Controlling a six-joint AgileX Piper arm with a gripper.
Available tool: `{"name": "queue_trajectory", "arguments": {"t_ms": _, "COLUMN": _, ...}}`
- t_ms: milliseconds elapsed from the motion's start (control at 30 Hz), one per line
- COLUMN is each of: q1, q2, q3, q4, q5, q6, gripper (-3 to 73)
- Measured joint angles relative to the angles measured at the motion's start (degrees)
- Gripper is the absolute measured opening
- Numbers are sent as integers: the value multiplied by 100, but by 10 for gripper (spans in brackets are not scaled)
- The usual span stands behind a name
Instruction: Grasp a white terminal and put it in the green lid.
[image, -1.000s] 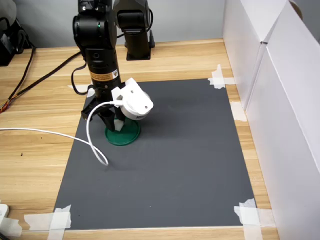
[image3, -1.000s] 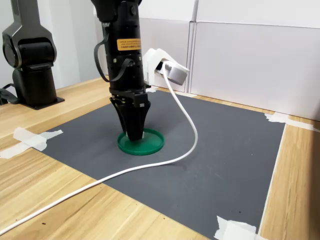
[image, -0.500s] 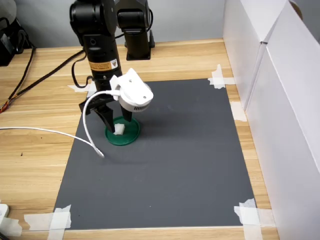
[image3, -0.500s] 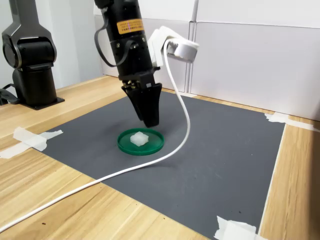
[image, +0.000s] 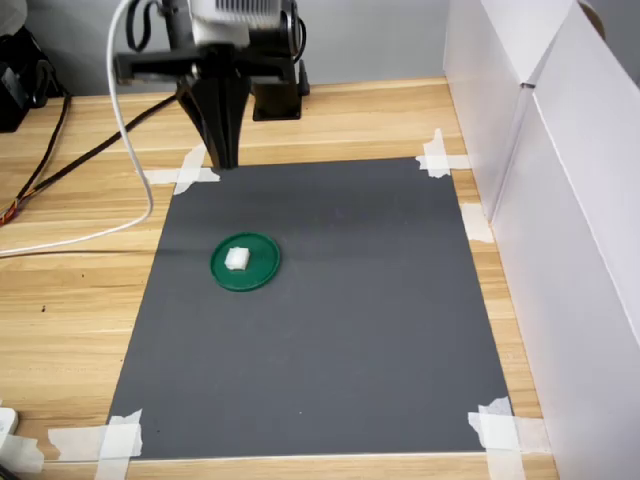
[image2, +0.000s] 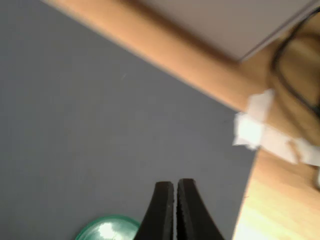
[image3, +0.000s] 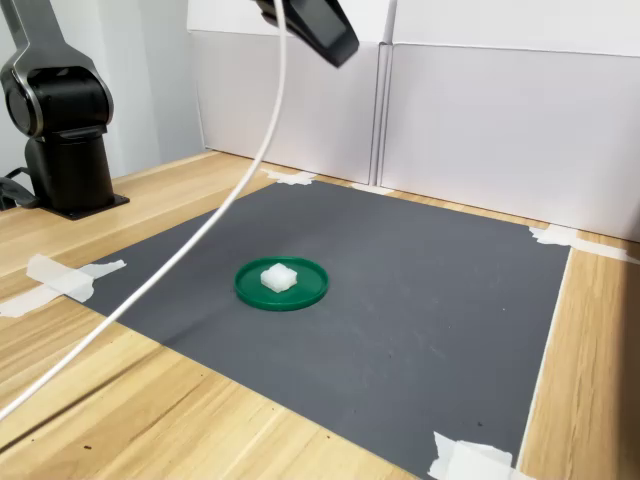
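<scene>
1. At the first exterior view's left edge, dark cables (image: 60, 150) run over the bare wooden counter (image: 70, 300), and a white cable (image: 125, 140) hangs from the arm and curves down onto the wood.
2. The dark grey mat (image: 340, 320) is held by white tape strips (image: 100, 440) at its corners; its left edge lies near the green lid, with open wood beyond it.
3. The green lid (image: 262, 272) lies flat on the mat's left part in the first exterior view, and the white terminal (image: 237, 258) rests inside it, a little off centre, touching nothing else. In the second exterior view the lid (image3: 305, 292) shows its low rim all round the terminal (image3: 277, 277).
4. The gripper (image: 225, 160) hangs high over the mat's far edge, well apart from the lid; in the wrist view its black fingers (image2: 163, 210) are pressed together with only a thin slit between them, holding nothing.
5. Middle and right of the mat are bare, giving wide open room.
6. White panels (image: 560, 200) wall off the first exterior view's right side, close to the mat's right edge.
7. No readable writing shows in any view.
</scene>
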Motion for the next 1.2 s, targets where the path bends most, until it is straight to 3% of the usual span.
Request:
{"name": "queue_trajectory", "arguments": {"t_ms": 233, "q1": 0, "q2": -1373, "q3": 1126, "q4": -600, "q5": -1074, "q6": 1791, "gripper": -14}}
{"name": "queue_trajectory", "arguments": {"t_ms": 433, "q1": 0, "q2": -2720, "q3": 1967, "q4": -915, "q5": -1231, "q6": 2617, "gripper": -15}}
{"name": "queue_trajectory", "arguments": {"t_ms": 667, "q1": -39, "q2": -3848, "q3": 2453, "q4": -947, "q5": -1134, "q6": 3037, "gripper": -15}}
{"name": "queue_trajectory", "arguments": {"t_ms": 900, "q1": -753, "q2": -4514, "q3": 2960, "q4": -947, "q5": -930, "q6": 4117, "gripper": -15}}
{"name": "queue_trajectory", "arguments": {"t_ms": 1200, "q1": -798, "q2": -5216, "q3": 4052, "q4": -937, "q5": -403, "q6": 4252, "gripper": -15}}
